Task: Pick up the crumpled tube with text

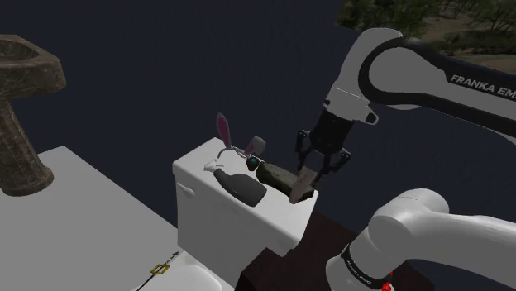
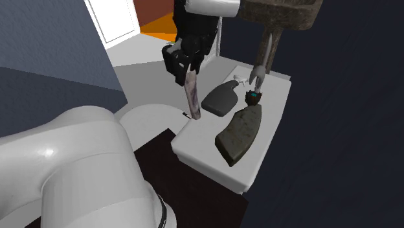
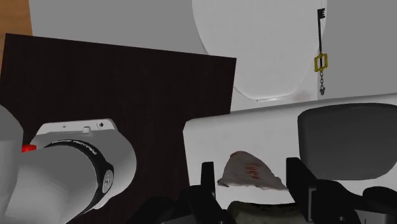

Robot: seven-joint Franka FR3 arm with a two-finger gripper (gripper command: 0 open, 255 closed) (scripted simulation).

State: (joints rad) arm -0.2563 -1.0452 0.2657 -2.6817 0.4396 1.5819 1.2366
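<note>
The crumpled tube (image 2: 192,98) is pale pinkish grey with red text (image 3: 250,170). It hangs lengthwise from my gripper (image 2: 186,71), which is shut on its upper end. In the shoulder view the tube (image 1: 303,185) dangles below the gripper (image 1: 314,168), over the near end of the white toilet tank lid (image 1: 217,211). Its lower tip is just above the lid's edge (image 2: 188,139). In the wrist view the two black fingers (image 3: 207,184) clasp the tube from either side.
On the lid lie a black spray bottle (image 2: 223,98), a dark olive wedge-shaped object (image 2: 239,133) and a small bunny-eared figure (image 1: 225,132). A key on a chain (image 3: 320,60) lies beside the toilet seat lid (image 3: 254,51). A stone-like pedestal basin (image 1: 21,107) stands beyond the toilet. The dark stand (image 3: 114,76) is beside the tank.
</note>
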